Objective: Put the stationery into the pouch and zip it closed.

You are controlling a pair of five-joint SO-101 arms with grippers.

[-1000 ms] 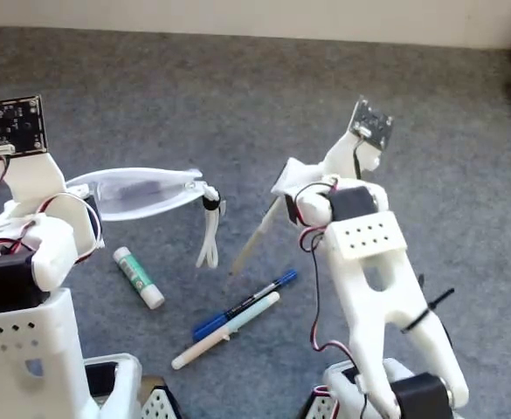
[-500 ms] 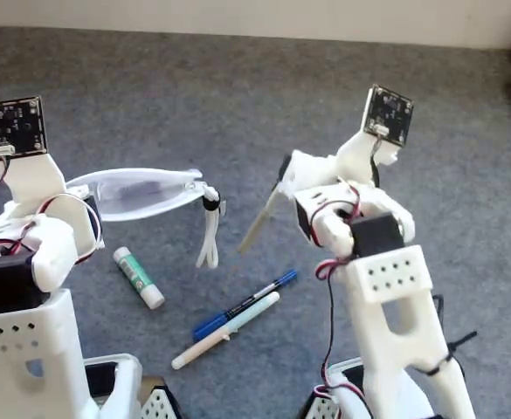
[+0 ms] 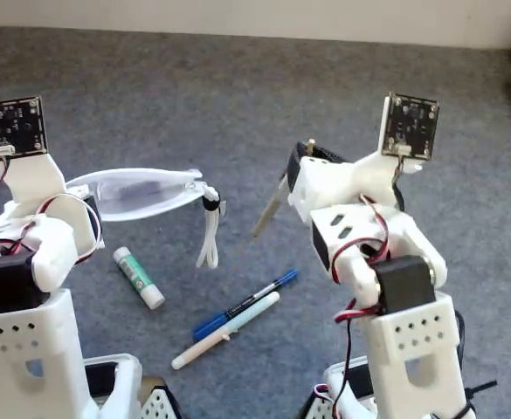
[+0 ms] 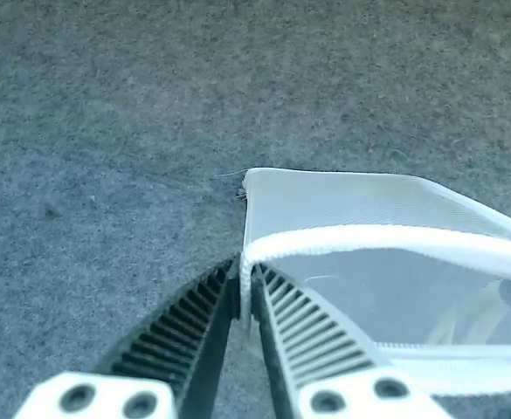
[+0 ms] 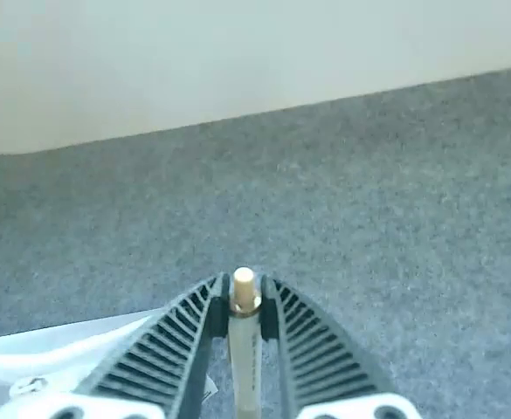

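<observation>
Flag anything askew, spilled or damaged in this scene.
Nothing looks spilled or damaged. The pencil hangs tilted from the right claw, pinched near its top end. The pouch is held by one end in the left claw. A glue stick, a blue pen and a white pen lie loose nearby.
</observation>
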